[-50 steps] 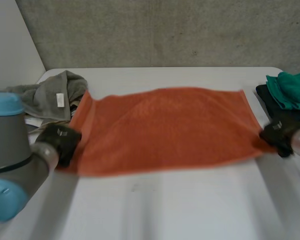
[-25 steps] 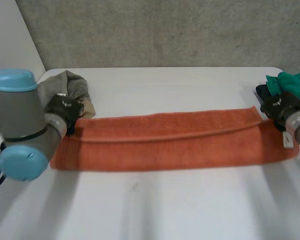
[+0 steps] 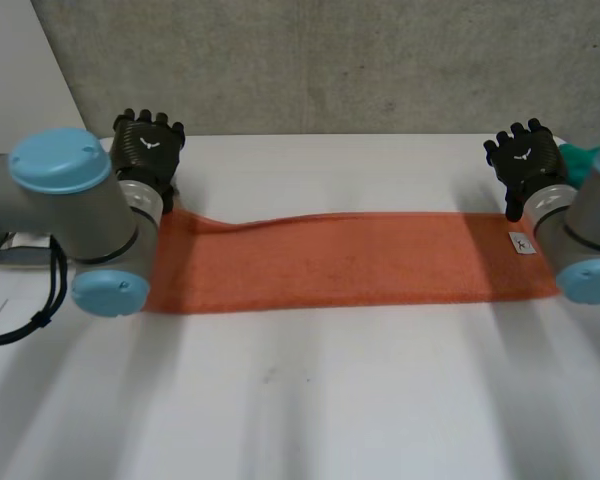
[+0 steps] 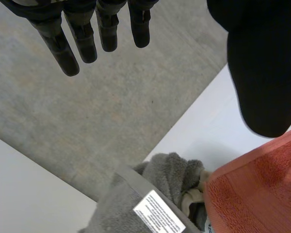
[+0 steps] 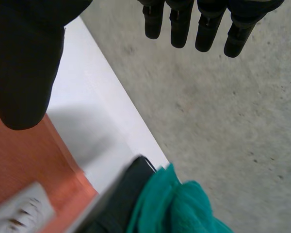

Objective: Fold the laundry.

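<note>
Across the middle, 9 to 3 o'clock: orange towel [image 3: 350,262] lies folded into a long strip.
Left hand [image 3: 148,148]: at 10 o'clock, fingers straight and spread, holding nothing.
Right hand [image 3: 523,160]: at 2 o'clock, equally spread and empty.
Risk: the far edge ripples near 9 o'clock, so the next fold may set crooked.
Writing: white tag [image 3: 521,243] on the towel and label [image 4: 157,213] on the grey cloth [image 4: 169,170] are both unreadable.
</note>
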{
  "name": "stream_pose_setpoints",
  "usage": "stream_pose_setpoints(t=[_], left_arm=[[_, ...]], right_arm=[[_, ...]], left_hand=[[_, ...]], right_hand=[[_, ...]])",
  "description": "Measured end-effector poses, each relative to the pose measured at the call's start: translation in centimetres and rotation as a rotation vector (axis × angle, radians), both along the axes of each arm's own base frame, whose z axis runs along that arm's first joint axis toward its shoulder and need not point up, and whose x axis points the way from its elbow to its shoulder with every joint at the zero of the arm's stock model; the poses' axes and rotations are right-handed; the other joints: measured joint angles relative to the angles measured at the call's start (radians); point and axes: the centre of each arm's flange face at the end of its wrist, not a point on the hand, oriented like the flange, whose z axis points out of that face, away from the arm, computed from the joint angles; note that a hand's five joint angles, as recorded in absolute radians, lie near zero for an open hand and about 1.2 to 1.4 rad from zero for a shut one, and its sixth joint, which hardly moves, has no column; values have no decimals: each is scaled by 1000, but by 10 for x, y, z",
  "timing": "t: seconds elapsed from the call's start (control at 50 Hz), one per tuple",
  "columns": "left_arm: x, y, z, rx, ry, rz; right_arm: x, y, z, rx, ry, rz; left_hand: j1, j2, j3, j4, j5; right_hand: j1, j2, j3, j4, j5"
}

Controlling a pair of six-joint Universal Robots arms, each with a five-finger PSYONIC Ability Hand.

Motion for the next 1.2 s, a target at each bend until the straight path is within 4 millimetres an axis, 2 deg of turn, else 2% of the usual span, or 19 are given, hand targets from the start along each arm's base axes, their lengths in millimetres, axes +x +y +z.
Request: stream_pose_setpoints(t=[0.06, 0.12, 0.2, 0.26, 0.38, 0.52, 0.54, 0.58, 0.64, 0.8, 0.92, 0.96, 0.98, 1.02, 1.08, 1.12, 1.16, 1.18, 1.2], left_arm=[[6, 15, 8, 1, 6, 0], [13, 29, 10, 19, 15, 0], [21, 47, 6, 59, 35, 0], [26, 62, -2, 106, 72, -7], [27, 76, -16, 174, 134, -45], [25, 77, -21, 199, 155, -66], [25, 77, -22, 200, 154, -67], [25, 77, -22, 202, 153, -68], [25, 78, -23, 202, 151, -68], [26, 78, -16, 183, 156, -67], [28, 80, -3, 154, 168, -64], [29, 82, -1, 149, 171, -64], [29, 82, 0, 147, 171, -63], [30, 84, 3, 141, 174, -64], [31, 85, 6, 135, 177, -63], [32, 86, 8, 129, 184, -62], [32, 87, 10, 126, 189, -62], [32, 88, 12, 122, 197, -62], [32, 88, 13, 121, 200, -62]], right_arm=[[-7, 19, 14, 55, -53, 40], [-21, 33, 16, 124, -74, 54], [-44, 47, 10, 234, -88, 47], [-63, 56, -2, 334, -90, 24], [-81, 57, -25, 408, -57, -5], [-89, 46, -53, 425, 8, -10], [-89, 45, -56, 426, 13, -10], [-90, 41, -61, 424, 21, -14], [-97, 35, -63, 409, 28, -40], [-135, 20, -48, 342, 63, -192], [-186, 8, -15, 241, 190, -327], [-193, 7, -5, 211, 230, -342], [-193, 6, -1, 199, 241, -340], [-176, 6, 11, 157, 248, -301], [-136, 9, 24, 101, 217, -208], [-91, 18, 36, 45, 177, -93], [-61, 26, 42, 10, 152, -9], [-26, 38, 48, -30, 124, 96], [-20, 41, 48, -36, 120, 112]], left_hand=[[0, 0, 0, 0, 0], [0, 0, 0, 0, 0], [0, 0, 0, 0, 0], [0, 0, 0, 0, 0], [0, 0, 0, 0, 0], [0, 0, 0, 0, 0], [0, 0, 0, 0, 0], [0, 0, 0, 0, 0], [0, 0, 0, 0, 0], [0, 0, 0, 0, 0], [0, 0, 0, 0, 0], [0, 0, 0, 0, 0], [0, 0, 0, 0, 0], [0, 0, 0, 0, 0], [0, 0, 0, 0, 0], [0, 0, 0, 0, 0], [0, 0, 0, 0, 0], [0, 0, 0, 0, 0], [0, 0, 0, 0, 0]], right_hand=[[0, 0, 0, 0, 0], [0, 0, 0, 0, 0], [0, 0, 0, 0, 0], [0, 0, 0, 0, 0], [90, 107, 113, 114, 112], [183, 161, 193, 195, 199], [270, 239, 274, 276, 281], [567, 572, 597, 596, 599], [676, 925, 934, 936, 924], [674, 935, 971, 981, 963], [674, 935, 971, 982, 965], [674, 935, 971, 982, 967], [674, 935, 971, 982, 967], [674, 939, 974, 983, 967], [674, 945, 975, 983, 967], [674, 945, 975, 983, 967], [674, 945, 975, 983, 967], [674, 945, 975, 983, 967], [674, 945, 975, 983, 967]])
